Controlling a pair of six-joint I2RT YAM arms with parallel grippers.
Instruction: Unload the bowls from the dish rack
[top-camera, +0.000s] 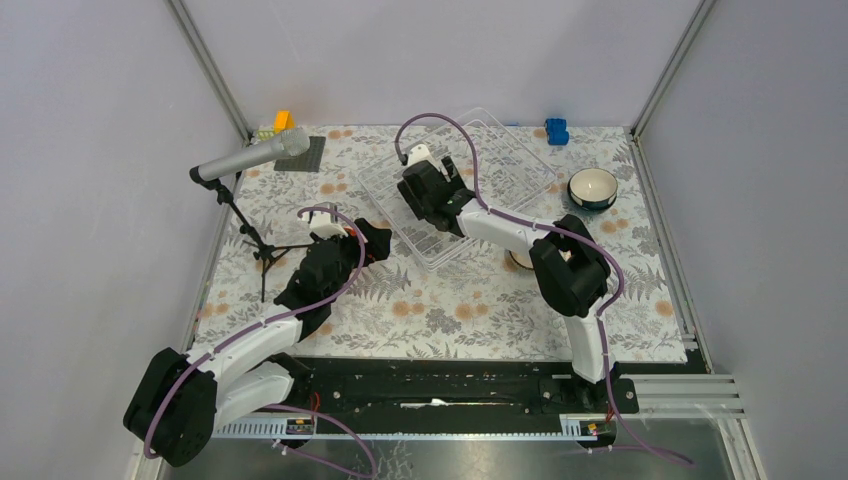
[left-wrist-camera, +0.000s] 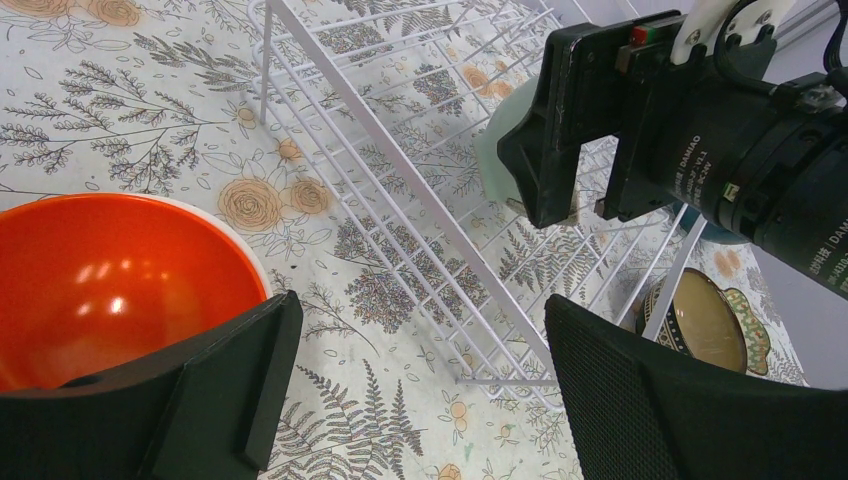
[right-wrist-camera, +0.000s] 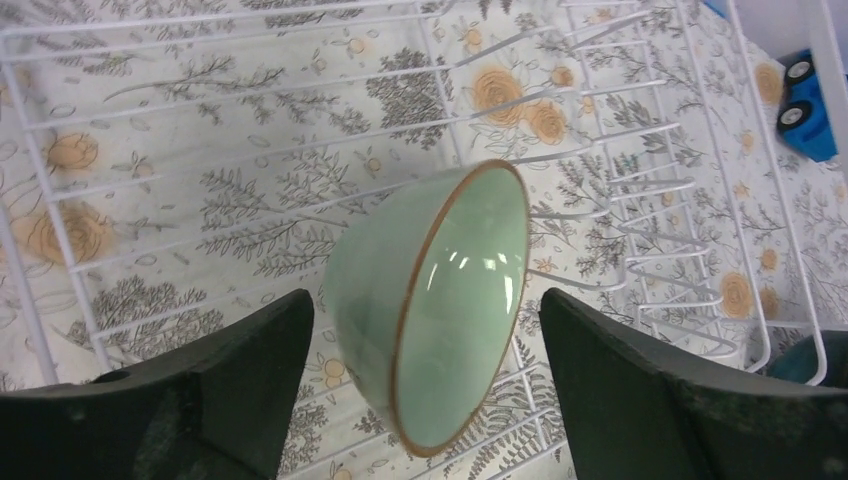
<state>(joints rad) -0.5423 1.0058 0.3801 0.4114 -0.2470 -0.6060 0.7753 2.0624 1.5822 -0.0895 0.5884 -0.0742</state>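
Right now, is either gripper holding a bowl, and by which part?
Neither holds anything. The right gripper is open astride the pale green bowl in the dish rack, not touching it; the left gripper is open beside an orange bowl.

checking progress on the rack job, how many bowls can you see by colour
orange bowl: 1
pale green bowl: 1
teal-blue bowl: 1
dark brown patterned bowl: 1
total: 4 in view; the arms may hide others

We see a pale green bowl (right-wrist-camera: 430, 305) tipped on edge mid-frame in the white wire dish rack (right-wrist-camera: 250, 152). An orange bowl (left-wrist-camera: 110, 280) sits upright at lower left.
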